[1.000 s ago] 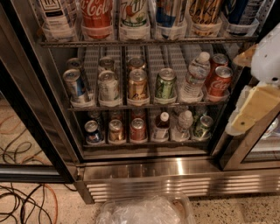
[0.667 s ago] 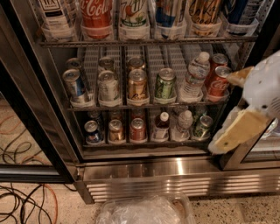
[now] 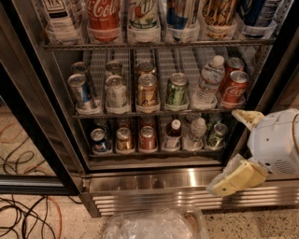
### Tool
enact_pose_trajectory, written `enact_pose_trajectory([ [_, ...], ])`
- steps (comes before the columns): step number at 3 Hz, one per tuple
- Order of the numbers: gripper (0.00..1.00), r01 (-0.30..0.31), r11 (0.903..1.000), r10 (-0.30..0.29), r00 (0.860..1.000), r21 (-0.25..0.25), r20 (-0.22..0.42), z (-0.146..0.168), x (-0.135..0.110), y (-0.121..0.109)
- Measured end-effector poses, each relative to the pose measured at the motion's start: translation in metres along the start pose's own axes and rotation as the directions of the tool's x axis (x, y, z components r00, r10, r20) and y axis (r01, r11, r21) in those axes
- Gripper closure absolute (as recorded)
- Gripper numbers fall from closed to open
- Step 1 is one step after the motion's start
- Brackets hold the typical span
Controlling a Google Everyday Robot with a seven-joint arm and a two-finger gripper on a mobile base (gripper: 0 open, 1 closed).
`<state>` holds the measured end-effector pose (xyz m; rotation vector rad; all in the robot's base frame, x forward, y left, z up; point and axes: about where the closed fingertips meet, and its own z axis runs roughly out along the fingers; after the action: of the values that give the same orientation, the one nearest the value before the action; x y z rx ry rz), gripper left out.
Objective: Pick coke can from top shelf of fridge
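Jaws dropped lower at right, spread open, coke can (image 3: 103, 16) well apart up-left on top shelf (image 3: 154, 45)

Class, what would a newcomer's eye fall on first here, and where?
The open fridge, packed with drink cans on wire racks, fills the view. A red coke can stands on the top shelf, upper left. At lower right, the white gripper hangs open before the fridge's base, holding nothing.
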<state>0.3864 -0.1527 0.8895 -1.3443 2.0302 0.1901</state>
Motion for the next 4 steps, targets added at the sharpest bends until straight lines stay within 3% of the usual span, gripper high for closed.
enact_pose_trajectory([
  [1, 0.00, -0.002, 1.0000, 0.002, 1.000, -0.001, 0.004, 0.001, -0.002, 0.000],
  [2, 0.00, -0.098, 0.9948, 0.095, 0.992, 0.029, 0.088, 0.005, -0.011, -0.018],
  [3, 0.00, -0.275, 0.9564, 0.241, 0.935, 0.099, 0.262, 0.010, -0.014, -0.051],
  [4, 0.00, -0.384, 0.9080, 0.290, 0.864, 0.167, 0.411, 0.005, -0.021, -0.072],
])
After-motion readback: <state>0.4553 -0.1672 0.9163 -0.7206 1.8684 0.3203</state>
